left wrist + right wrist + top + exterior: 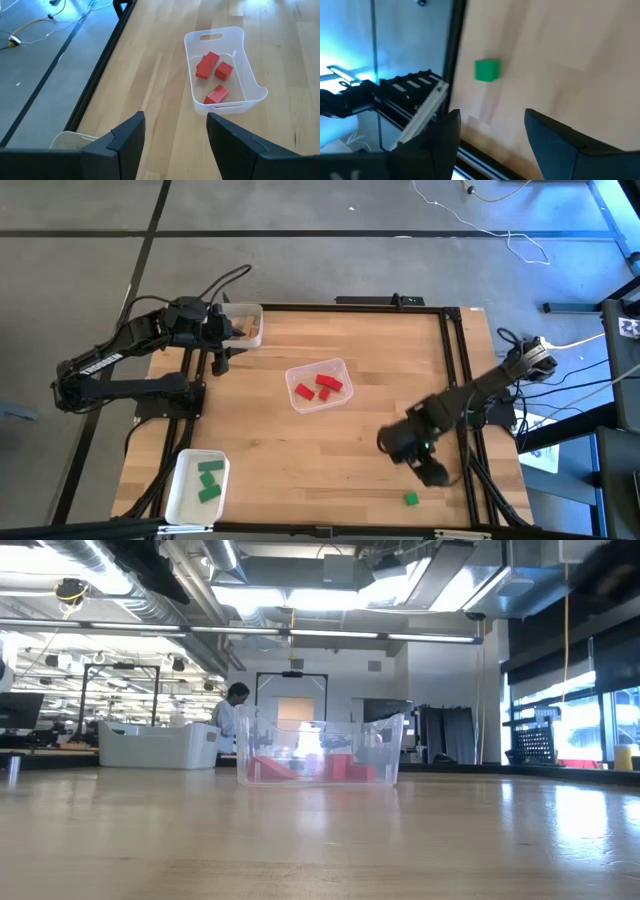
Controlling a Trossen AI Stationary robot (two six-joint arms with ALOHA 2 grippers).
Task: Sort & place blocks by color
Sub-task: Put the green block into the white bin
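A lone green block (411, 499) (487, 70) lies flat on the table near its front right corner. My right gripper (436, 473) (492, 132) hovers open just beyond it, touching nothing. Three red blocks (320, 386) (214, 77) lie in a clear tray (342, 366) (252, 77) at mid-table. Green blocks (209, 479) lie in a white tray (180, 490) at the front left. My left gripper (219, 360) (176, 132) is open and empty at the far left, beside a tray (244, 311) with tan blocks.
A black frame rail (452, 370) runs along the table's right side close to my right arm. Bare wood lies between the trays. In the low view the clear tray (320, 752) stands mid-table, and a person (232, 712) is far back in the room.
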